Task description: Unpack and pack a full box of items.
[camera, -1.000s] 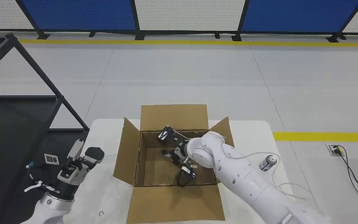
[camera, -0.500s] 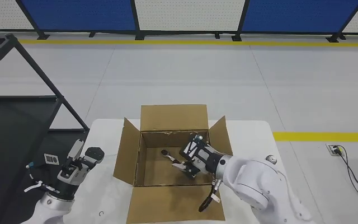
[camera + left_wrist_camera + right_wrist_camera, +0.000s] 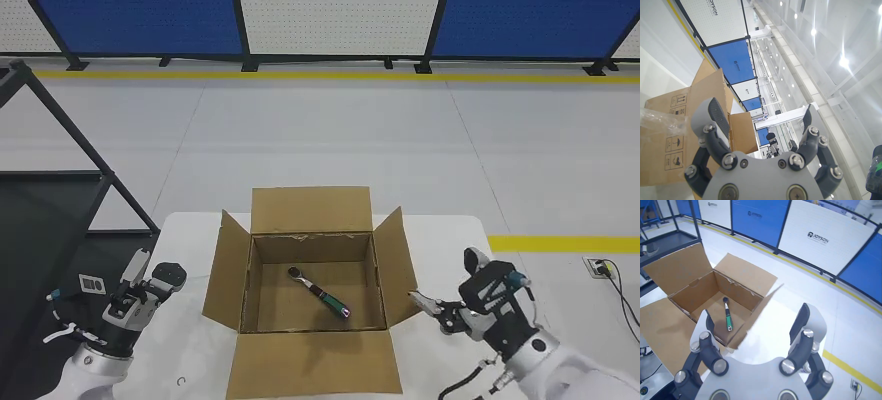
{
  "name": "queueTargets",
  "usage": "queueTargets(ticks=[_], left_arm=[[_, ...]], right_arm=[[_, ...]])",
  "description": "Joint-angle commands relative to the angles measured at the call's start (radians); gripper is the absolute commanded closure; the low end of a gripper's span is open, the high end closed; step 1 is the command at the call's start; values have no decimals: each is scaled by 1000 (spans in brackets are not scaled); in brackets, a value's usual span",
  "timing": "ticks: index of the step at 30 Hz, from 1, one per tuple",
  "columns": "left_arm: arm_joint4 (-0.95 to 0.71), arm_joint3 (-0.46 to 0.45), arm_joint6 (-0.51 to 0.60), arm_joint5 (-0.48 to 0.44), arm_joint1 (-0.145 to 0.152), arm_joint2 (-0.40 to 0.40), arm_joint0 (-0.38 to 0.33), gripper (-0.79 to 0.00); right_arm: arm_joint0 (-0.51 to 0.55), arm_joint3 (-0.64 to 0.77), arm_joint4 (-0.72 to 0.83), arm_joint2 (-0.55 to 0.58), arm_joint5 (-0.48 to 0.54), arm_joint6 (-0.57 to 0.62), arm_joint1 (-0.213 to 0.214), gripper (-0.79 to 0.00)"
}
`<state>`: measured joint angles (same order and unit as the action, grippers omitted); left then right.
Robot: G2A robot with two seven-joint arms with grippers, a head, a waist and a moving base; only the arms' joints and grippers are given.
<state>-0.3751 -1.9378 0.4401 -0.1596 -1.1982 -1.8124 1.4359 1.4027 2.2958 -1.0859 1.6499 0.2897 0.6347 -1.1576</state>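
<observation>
An open cardboard box stands mid-table with all its flaps spread. On its floor lies a ratchet wrench with a green handle, also seen as the wrench inside the box. My right gripper hangs open and holds nothing, outside the box beside its right flap; the right gripper faces the box from above the flap. My left gripper sits left of the box, open with nothing in it; the left gripper points upward next to the box's outer wall.
A black metal shelf frame stands at the far left, past the table's edge. Crinkled clear plastic lies against the box's side. A power socket sits on the floor at right. Bare table surrounds the box.
My right gripper has pulled up out of the box and swung to the right, past the right flap. The wrench stays on the box floor. The left arm has not moved.
</observation>
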Motion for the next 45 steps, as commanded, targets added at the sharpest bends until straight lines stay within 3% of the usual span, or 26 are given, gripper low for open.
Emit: queueTargets(ticks=[1, 6, 11, 21, 27, 29, 32, 33, 34, 45], left_arm=[[0, 0, 0, 0, 0, 0, 0, -785], [0, 0, 0, 0, 0, 0, 0, -785], [0, 0, 0, 0, 0, 0, 0, -785], [0, 0, 0, 0, 0, 0, 0, -785], [0, 0, 0, 0, 0, 0, 0, -785], [0, 0, 0, 0, 0, 0, 0, -785], [0, 0, 0, 0, 0, 0, 0, -785], [0, 0, 0, 0, 0, 0, 0, -785], [0, 0, 0, 0, 0, 0, 0, -785], [0, 0, 0, 0, 0, 0, 0, -785]], right_arm=[[86, -8, 19, 70, -4, -30, 1, -785], [213, -99, 24, 147, 22, -71, 2, -785], [224, -262, 56, 139, 48, -91, 4, -785], [-50, -659, 58, -38, 19, -7, 0, -785], [-147, -788, 63, -79, 50, -20, 0, -779], [-160, -803, 63, -84, 53, -20, 1, -409], [-168, -811, 60, -91, 50, -17, 3, -200], [-170, -812, 60, -92, 49, -17, 3, -65], [-171, -811, 60, -94, 50, -16, 4, 0], [-125, -726, 65, -82, 47, -48, 11, 0]])
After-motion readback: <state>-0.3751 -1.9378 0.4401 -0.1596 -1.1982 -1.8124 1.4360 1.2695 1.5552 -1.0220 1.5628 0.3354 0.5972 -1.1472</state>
